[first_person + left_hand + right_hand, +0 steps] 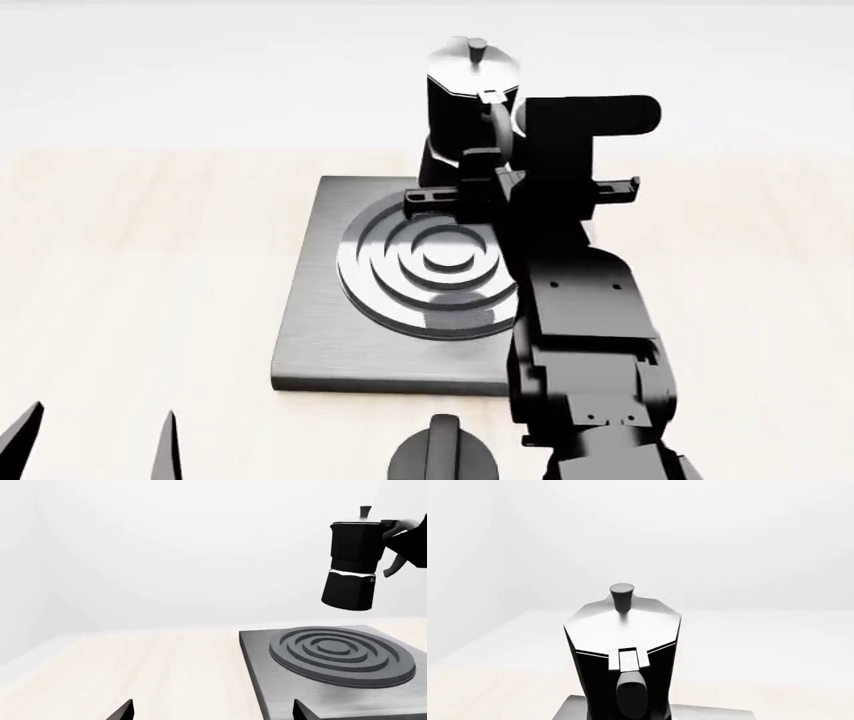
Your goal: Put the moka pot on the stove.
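Note:
The black moka pot with its silver lid hangs in the air, slightly tilted, above the far side of the stove. My right gripper is shut on its curved handle, and the arm covers the stove's right side in the head view. The stove is a grey square plate with a raised ring burner. Nothing stands on the burner. My left gripper is open and empty, low over the table near the stove's left edge, and sits at the lower left in the head view.
A black round knob lies just in front of the stove's near edge. The pale wooden table stretches left of the stove. A white wall stands behind the table.

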Motion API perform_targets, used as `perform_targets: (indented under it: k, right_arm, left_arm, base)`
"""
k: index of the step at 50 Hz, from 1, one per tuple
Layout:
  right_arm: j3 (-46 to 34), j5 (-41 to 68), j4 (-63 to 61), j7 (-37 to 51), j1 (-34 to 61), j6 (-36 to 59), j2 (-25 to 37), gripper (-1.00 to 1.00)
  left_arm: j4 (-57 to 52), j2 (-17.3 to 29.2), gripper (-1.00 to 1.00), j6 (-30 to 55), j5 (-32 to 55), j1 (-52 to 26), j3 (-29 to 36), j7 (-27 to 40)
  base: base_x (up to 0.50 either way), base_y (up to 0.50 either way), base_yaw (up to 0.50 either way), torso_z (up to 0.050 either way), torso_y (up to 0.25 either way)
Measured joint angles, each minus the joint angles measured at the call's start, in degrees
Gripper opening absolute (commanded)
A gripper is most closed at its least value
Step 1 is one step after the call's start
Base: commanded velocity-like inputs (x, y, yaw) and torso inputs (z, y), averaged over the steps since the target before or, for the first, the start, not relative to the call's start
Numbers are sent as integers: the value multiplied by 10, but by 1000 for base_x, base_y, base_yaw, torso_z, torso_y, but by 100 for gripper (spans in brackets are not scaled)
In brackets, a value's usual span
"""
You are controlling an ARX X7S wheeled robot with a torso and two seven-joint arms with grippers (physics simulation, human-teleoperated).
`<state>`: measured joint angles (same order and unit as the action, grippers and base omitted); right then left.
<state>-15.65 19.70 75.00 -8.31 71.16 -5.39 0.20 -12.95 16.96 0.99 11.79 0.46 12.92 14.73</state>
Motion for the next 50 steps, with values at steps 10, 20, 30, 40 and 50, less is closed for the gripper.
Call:
perform_targets:
  k: [10,20,30,40,50]
  right_arm:
    - [-6,12,0,3,-11,3,0,-100]
    - [-7,19,0,5,-20,6,0,-100]
    - [-23,42,0,7,-27,6,0,-100]
    - [-42,69,0,9,-35,6,0,-100]
    - [-44,75,0,11,-42,8,0,-100]
  left_arm:
    - [-3,2,100,-1,2,2,1,2]
    - [-5,4,100,0,3,2,2,4]
    - [-6,6,100,0,5,1,4,5]
    - [-7,8,100,0,7,1,5,7]
    - [-8,10,100,-1,9,1,6,9]
  base:
    - [0,0,0,0,1]
    - [0,0,0,0,1]
    - [0,0,0,1,1]
    - [0,0,0,0,1]
    - [0,0,0,0,1]
